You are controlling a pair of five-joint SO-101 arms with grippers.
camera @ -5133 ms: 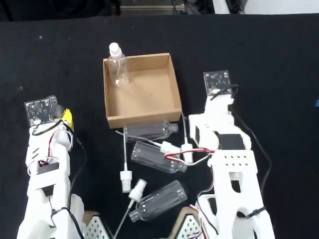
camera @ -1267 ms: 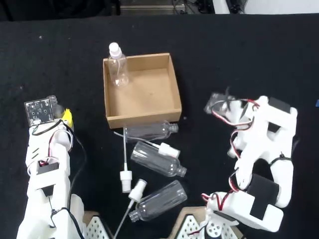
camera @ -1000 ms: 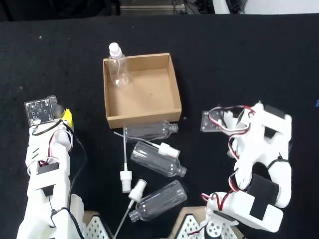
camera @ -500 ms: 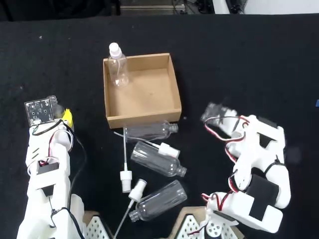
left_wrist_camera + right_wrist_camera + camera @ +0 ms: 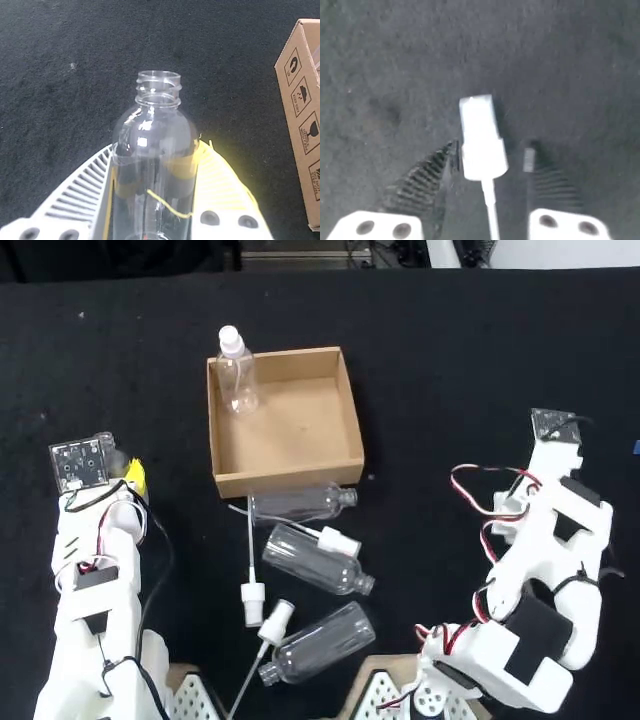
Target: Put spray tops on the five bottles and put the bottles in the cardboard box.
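the left gripper (image 5: 157,150) is closed on a clear plastic bottle (image 5: 156,125). the bottle's long axis runs out along the jaws, its open threaded neck pointing away from the wrist, near the brown cardboard box (image 5: 287,483). one capped clear bottle (image 5: 237,375) stands in the box's far left corner. three uncapped clear bottles (image 5: 315,560) lie on the black bench (image 5: 480,340) in front of the box, among loose white spray tops (image 5: 253,600). the right gripper (image 5: 490,147) is open round a white plastic spray top (image 5: 480,137), head forward, dip tube trailing back between the jaws. this top sits well to the right of the open neck, with box and lying bottles between, so mating them likely means the right arm (image 5: 545,540) crossing back. five seconds ago that arm was low over the lying bottles, at a spray top now gone from there; it has since swung out to the right. the left arm has stayed put.
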